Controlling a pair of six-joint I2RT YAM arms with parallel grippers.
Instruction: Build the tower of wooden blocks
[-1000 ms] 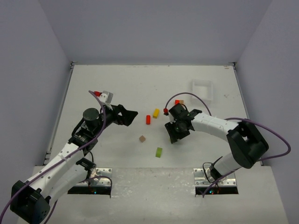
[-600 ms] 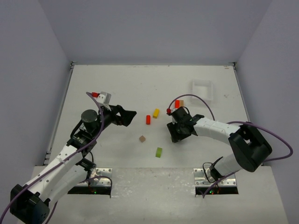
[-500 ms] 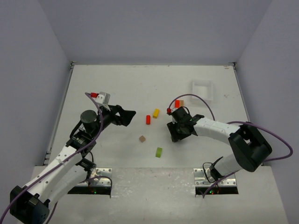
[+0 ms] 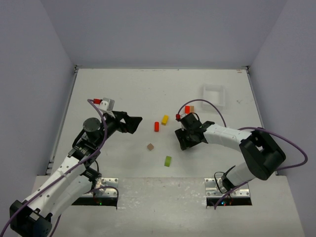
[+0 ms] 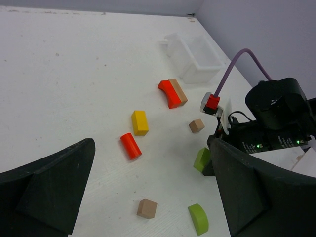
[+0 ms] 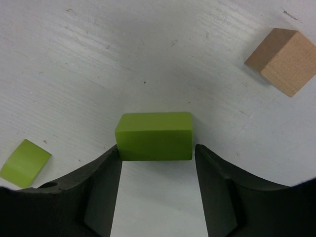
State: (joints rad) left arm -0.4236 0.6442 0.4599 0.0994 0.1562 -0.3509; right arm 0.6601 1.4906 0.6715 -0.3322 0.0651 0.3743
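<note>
The wood blocks lie loose and single on the table, and no tower is in view. My right gripper [image 4: 184, 142] [image 6: 157, 151] is low over the table and open. A lime green block [image 6: 154, 136] [image 5: 201, 159] rests on the table between its fingertips, with a thin gap at the right one. A green half-round [image 4: 168, 161] [image 6: 24, 162] and a brown cube [image 4: 150, 146] [image 5: 147, 208] lie nearby. A red cylinder [image 4: 156, 126], a yellow block [image 4: 165, 119] and a red piece [image 5: 169, 93] beside a brown bar [image 5: 178, 91] lie further back. My left gripper [image 4: 136, 122] [image 5: 150, 148] hangs wide open and empty, left of the blocks.
A white rectangular tray [image 4: 214, 95] stands at the back right. A second brown cube [image 6: 281, 60] [image 5: 196, 125] sits just beyond the right gripper. The right arm's purple cable [image 4: 197, 102] loops over the red and brown pieces.
The right gripper's fingers have spread slightly off the green block, which stays on the table. The left arm has drifted a little to the left, still open.
</note>
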